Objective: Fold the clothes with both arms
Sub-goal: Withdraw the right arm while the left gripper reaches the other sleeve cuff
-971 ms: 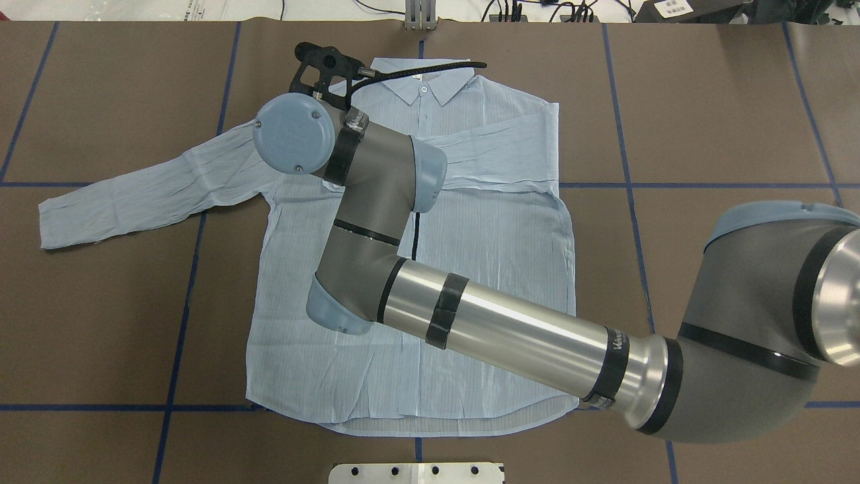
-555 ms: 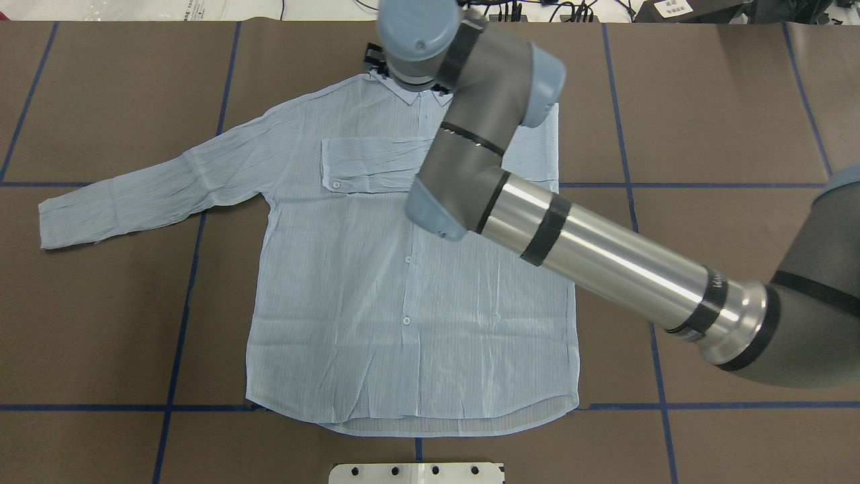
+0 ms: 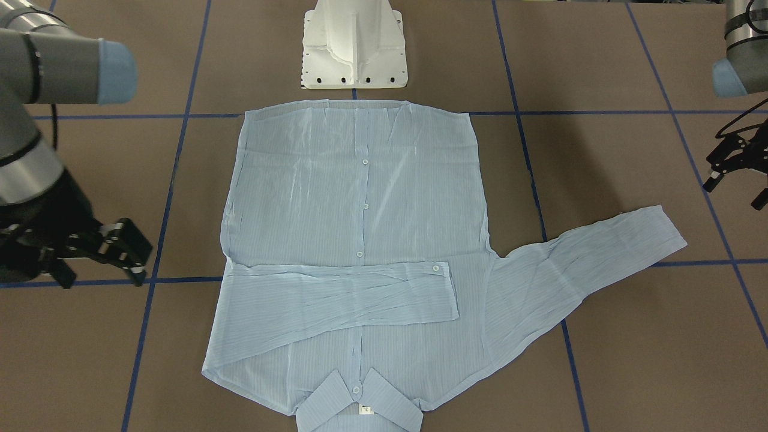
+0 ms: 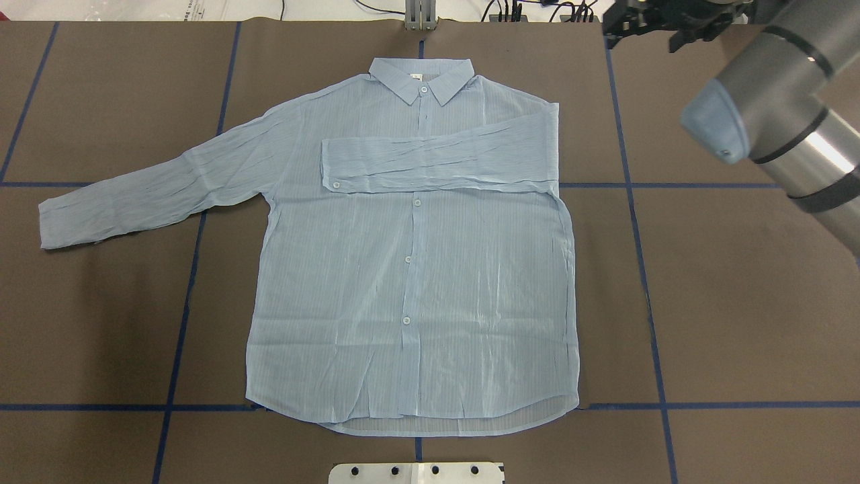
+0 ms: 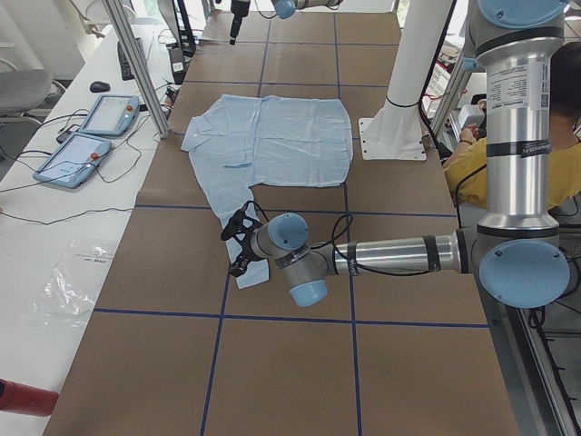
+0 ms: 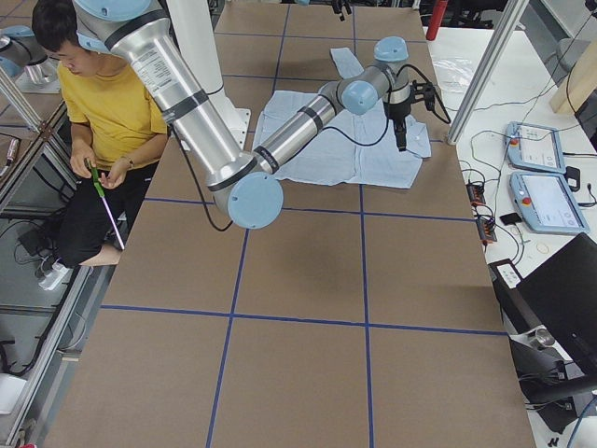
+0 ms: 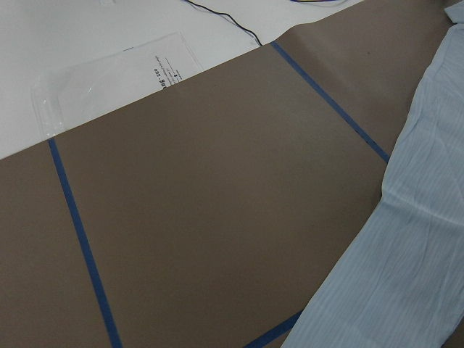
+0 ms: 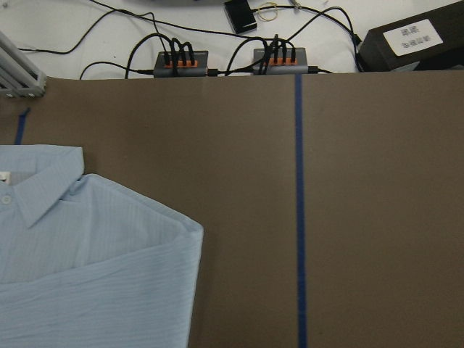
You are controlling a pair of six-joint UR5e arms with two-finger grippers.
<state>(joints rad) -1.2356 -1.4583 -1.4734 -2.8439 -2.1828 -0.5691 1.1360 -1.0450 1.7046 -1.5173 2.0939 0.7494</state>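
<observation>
- Swung clear since a second ago, the right arm [image 4: 772,114] no longer lies across the chest and collar; it now hangs over the table's far right corner.
- Its right gripper [image 3: 105,264] has its jaws apart and carries nothing; the wrist view shows bare table and the shirt's shoulder.
- On the other side, the left gripper [image 3: 735,189] is also spread and empty, hovering near the cuff of the outstretched sleeve.
- I see the shirt [image 4: 410,289] flat, buttoned and face up in the middle of the table [image 4: 739,302], unmoved, collar [image 4: 421,77] away from the robot.
- I take the first fold as done and let go: the right sleeve [image 4: 437,165] lies across the chest.
- Its left sleeve [image 4: 148,195] is not yet folded, so I judge it is next, and the left arm's job.
- Between that gripper and the cuff only brown cover and blue tape lines [image 4: 181,302] show.
- Off the cloth: the white pedestal base [image 3: 354,48], a plastic bag [image 7: 109,80] past the table end, and a seated person [image 6: 107,112] behind the robot.
</observation>
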